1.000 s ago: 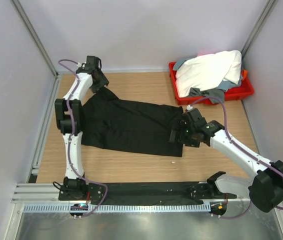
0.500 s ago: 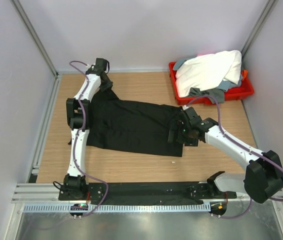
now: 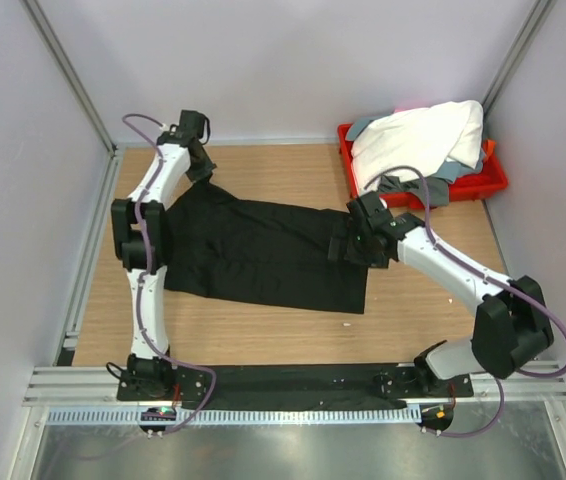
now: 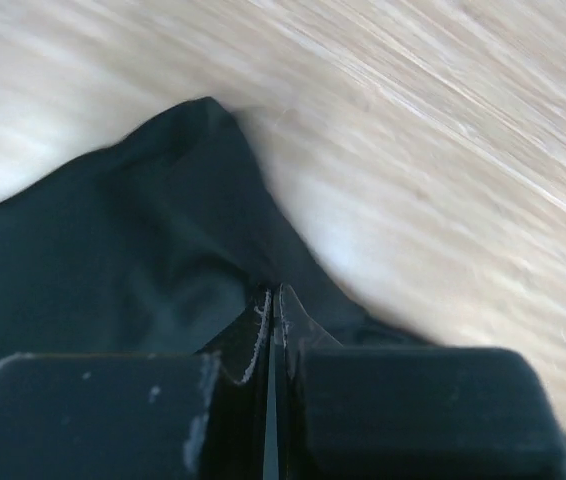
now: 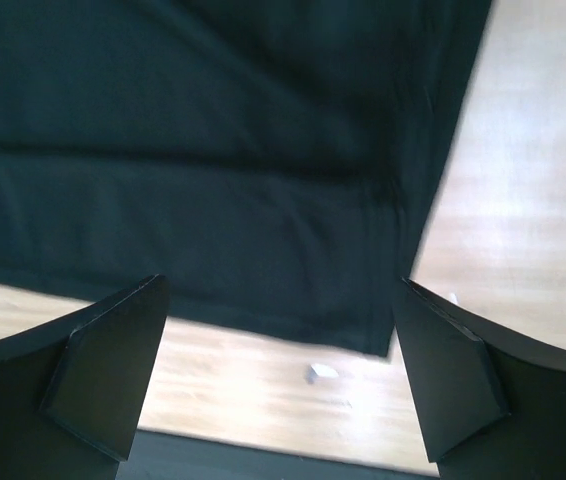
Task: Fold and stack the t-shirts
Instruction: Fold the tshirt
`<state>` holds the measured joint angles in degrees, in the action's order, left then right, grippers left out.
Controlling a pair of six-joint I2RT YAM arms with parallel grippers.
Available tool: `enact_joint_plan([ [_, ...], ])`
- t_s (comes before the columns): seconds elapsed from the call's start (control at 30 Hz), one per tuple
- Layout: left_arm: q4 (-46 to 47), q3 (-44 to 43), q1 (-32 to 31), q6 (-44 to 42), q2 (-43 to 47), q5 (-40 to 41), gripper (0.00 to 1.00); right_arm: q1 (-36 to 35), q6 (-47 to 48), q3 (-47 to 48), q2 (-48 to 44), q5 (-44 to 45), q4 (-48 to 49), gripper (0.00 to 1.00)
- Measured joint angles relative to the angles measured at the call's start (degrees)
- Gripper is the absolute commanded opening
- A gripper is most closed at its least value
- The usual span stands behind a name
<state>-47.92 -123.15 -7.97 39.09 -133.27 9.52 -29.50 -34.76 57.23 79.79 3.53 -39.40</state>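
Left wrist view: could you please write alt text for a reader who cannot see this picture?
The left gripper, jaws closed together, appears to pinch the edge of a black t-shirt at its tips. The dark fabric fills the left side and rises to a corner near the top; the blurred light wooden table fills the right.

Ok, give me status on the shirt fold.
Left gripper shut on black t-shirt, far corner. Right gripper open above its right end. White t-shirt heaped in red tray. Nothing in the way.
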Motion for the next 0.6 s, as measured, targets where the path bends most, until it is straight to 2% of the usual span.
enact_joint_plan([
  [0.13,-0.2,11.1,0.0,-1.0,15.0,2.4,0.0,0.7,1.3,11.6,6.2,2.1,0.1,1.0],
  [0.27,-1.3,16.5,0.0,-2.1,25.9,3.8,0.0,2.4,3.0,21.9,12.5,3.4,-0.5,1.0],
  [0.43,-1.9,27.3,0.0,-2.6,33.7,4.4,0.0,6.5,4.8,32.4,21.3,4.0,-1.1,1.0],
  [0.6,-3.0,36.9,0.0,-4.0,35.8,4.4,0.0,9.3,6.8,39.6,32.0,3.8,-1.9,0.97],
])
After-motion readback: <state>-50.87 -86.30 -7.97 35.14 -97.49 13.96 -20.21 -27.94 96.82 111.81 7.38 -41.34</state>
